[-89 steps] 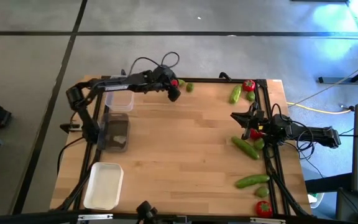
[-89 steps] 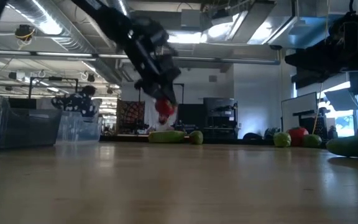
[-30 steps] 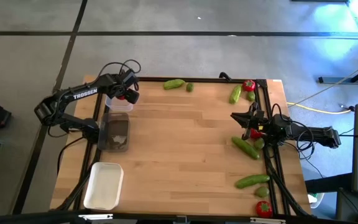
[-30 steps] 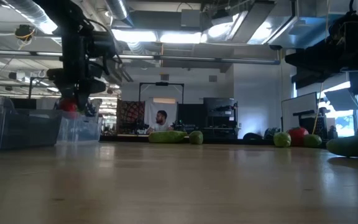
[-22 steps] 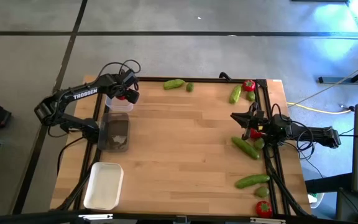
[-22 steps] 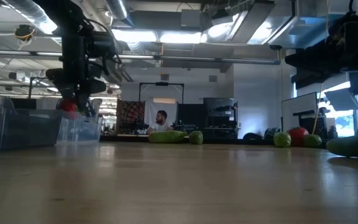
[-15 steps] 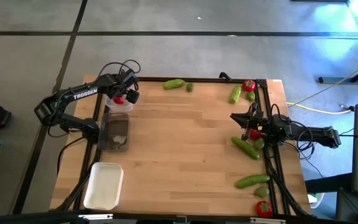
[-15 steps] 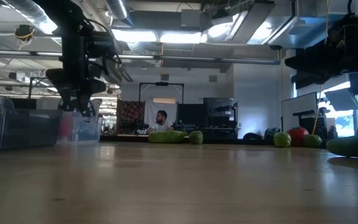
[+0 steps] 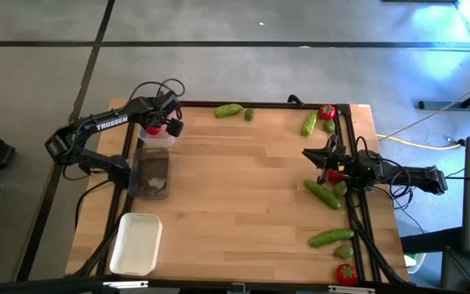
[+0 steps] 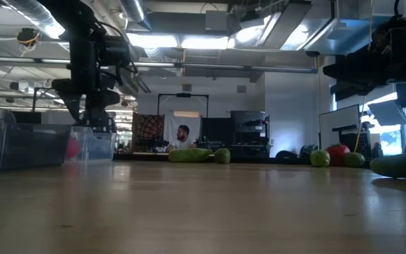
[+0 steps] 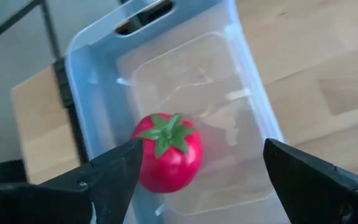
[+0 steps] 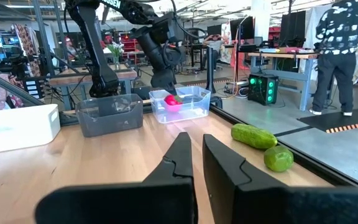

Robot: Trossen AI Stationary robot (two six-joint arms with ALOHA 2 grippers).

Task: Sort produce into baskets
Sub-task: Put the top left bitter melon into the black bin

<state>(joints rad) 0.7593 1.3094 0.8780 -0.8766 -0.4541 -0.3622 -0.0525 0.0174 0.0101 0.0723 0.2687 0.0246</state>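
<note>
The left gripper [image 9: 167,124] hangs over the clear basket [image 9: 155,135] at the far left corner of the table [image 9: 243,196], with its fingers spread apart and holding nothing. A red tomato [image 11: 168,153] with a green top lies inside this basket, just below the open fingers [image 11: 115,171] and apart from them. The right gripper [image 9: 315,155] waits near the right edge of the table, its fingers closed together and empty, beside a cucumber [image 9: 322,193].
</note>
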